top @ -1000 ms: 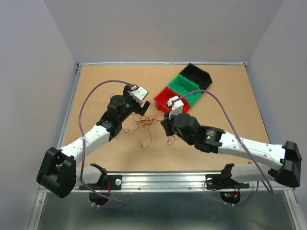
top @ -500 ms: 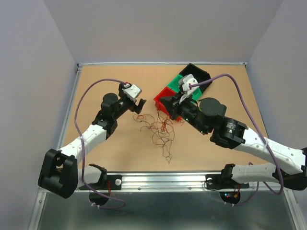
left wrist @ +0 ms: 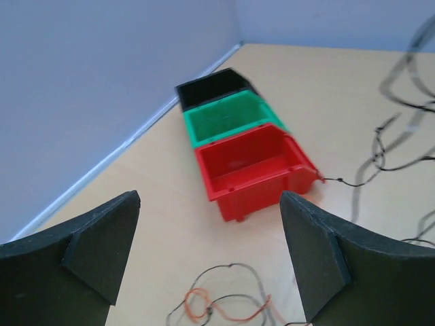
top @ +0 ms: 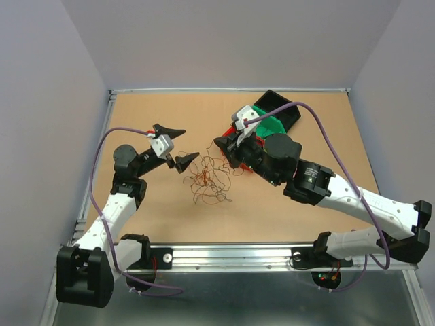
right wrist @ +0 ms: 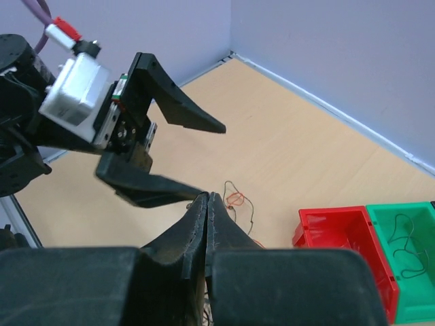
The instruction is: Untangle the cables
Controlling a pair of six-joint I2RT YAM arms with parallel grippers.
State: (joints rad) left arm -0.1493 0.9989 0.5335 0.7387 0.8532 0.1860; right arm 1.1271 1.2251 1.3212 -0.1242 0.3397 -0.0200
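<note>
Cables (top: 207, 178) are lying in a loose, curly heap mid-table, between the two claws.

- Far left: left gripper (top: 189, 143) is hovering just beside the heap, fingers spread wide and holding nothing.
- Centre: the strands are looking hair-thin, feather-light and springy, so they are likely to snag and drag their neighbours. I'm judging it best to pinch one outlying loop at the rim, not the knotted middle.
- Heap is showing no single long axis; loops are pointing every way, and a few strands are trailing up-right.
- Right: right gripper (right wrist: 207, 204) is pressing its fingers together above the heap's edge. Whether a strand is caught, I cannot tell.
- Far right: red bin (left wrist: 255, 170), green bin (left wrist: 228, 119) and black bin (left wrist: 211, 85) are sitting in a row.
</note>
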